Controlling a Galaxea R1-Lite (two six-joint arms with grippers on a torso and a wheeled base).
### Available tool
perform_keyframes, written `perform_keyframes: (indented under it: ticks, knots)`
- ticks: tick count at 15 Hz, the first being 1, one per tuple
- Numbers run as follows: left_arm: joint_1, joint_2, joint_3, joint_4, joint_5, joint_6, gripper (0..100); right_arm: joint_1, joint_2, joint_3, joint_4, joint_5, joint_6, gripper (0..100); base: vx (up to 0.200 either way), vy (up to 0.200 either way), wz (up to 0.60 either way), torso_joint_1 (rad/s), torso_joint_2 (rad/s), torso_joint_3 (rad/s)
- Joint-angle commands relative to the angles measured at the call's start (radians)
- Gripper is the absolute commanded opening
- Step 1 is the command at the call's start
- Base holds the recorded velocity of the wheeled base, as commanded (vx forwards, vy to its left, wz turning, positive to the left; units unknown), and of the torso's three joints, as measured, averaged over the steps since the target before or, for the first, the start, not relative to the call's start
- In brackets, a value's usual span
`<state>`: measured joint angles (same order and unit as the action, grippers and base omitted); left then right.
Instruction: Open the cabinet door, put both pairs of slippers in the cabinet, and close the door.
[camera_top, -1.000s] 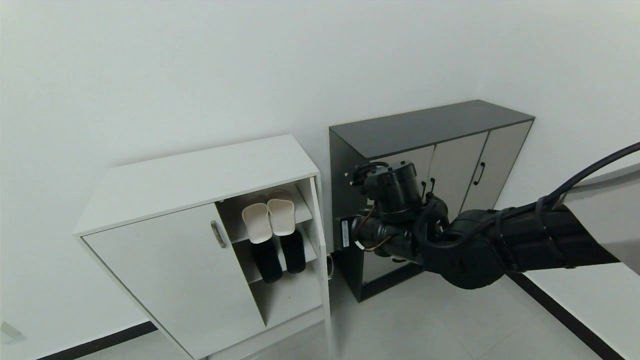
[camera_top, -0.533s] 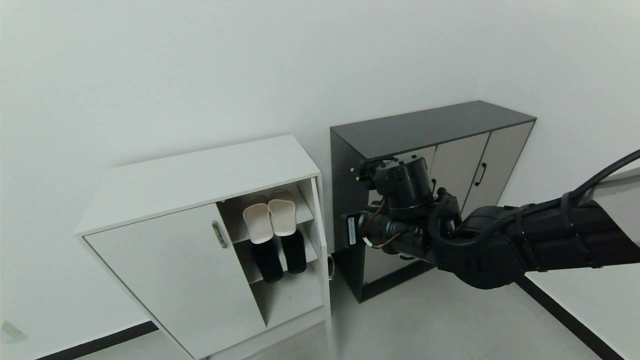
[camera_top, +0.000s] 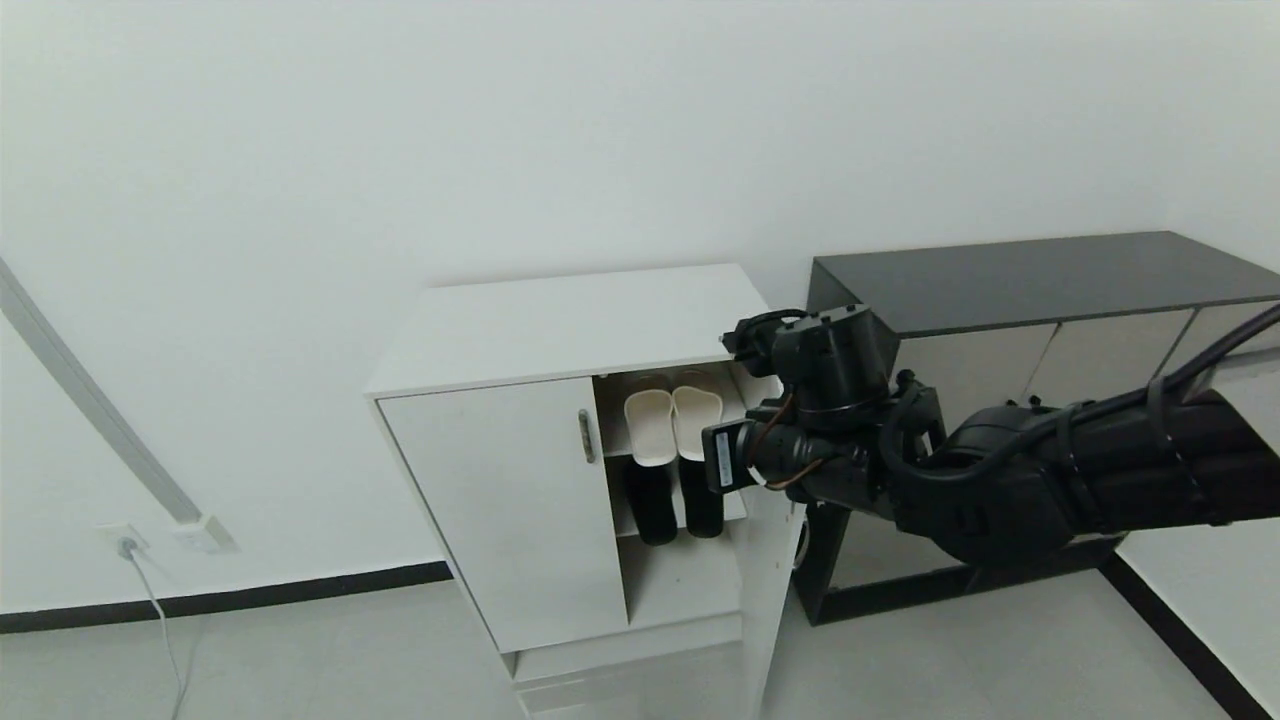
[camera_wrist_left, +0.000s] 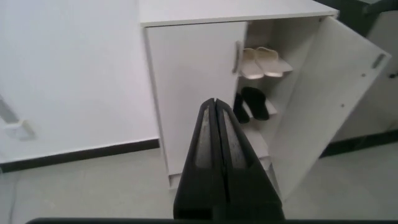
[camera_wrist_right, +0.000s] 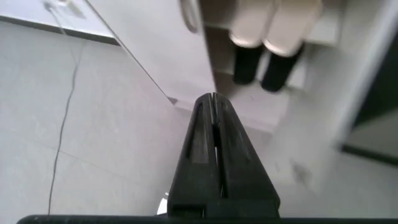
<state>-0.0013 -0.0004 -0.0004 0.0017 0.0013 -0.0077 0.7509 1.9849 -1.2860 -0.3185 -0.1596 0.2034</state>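
Note:
The white cabinet (camera_top: 560, 320) has its left door shut and its right door (camera_top: 770, 590) swung open. Inside, a cream pair of slippers (camera_top: 672, 425) sits on the upper shelf and a black pair (camera_top: 675, 510) on the shelf below. My right arm (camera_top: 830, 440) is held in front of the open side, at upper-shelf height. The right gripper (camera_wrist_right: 213, 96) is shut on nothing, with the cream slippers (camera_wrist_right: 273, 22) and the black slippers (camera_wrist_right: 261, 65) beyond it. My left gripper (camera_wrist_left: 214, 102) is shut and empty, back from the cabinet, facing the cream pair (camera_wrist_left: 264, 61), the black pair (camera_wrist_left: 252, 104) and the open door (camera_wrist_left: 323, 106).
A dark grey cabinet (camera_top: 1020, 280) stands against the wall just right of the white one. A wall socket with a cable (camera_top: 125, 545) is at the far left. Bare grey floor (camera_top: 300, 650) lies in front of the cabinets.
The head camera has turned, so the white cabinet now sits nearer the middle. My right arm has risen slightly and now overlaps the cabinet's open right side. The slippers have stayed in place.

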Motion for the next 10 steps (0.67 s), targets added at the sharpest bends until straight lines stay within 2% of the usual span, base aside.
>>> perform_keyframes:
  ticks: [1, 3, 6, 10]
  knots:
    - [0.001, 0.002, 0.000, 0.000, 0.000, 0.000, 0, -0.039, -0.009, 0.022, -0.016, -0.009, -0.022, 0, 0.000, 0.000, 0.00, 0.000, 0.00, 0.000]
    - [0.001, 0.000, 0.000, 0.000, 0.000, 0.000, 0, -0.097, -0.023, 0.066, -0.024, -0.023, -0.059, 0, 0.000, 0.000, 0.00, 0.000, 0.00, 0.000]
    - [0.001, 0.000, 0.000, 0.000, 0.000, 0.002, 0, -0.183, -0.017, 0.103, -0.011, -0.097, -0.099, 0, 0.000, 0.000, 0.00, 0.000, 0.00, 0.000]
    - [0.001, 0.000, -0.001, 0.000, 0.000, 0.002, 0, -0.222, 0.020, 0.163, 0.010, -0.098, -0.118, 0, 0.000, 0.000, 0.00, 0.000, 0.00, 0.000]
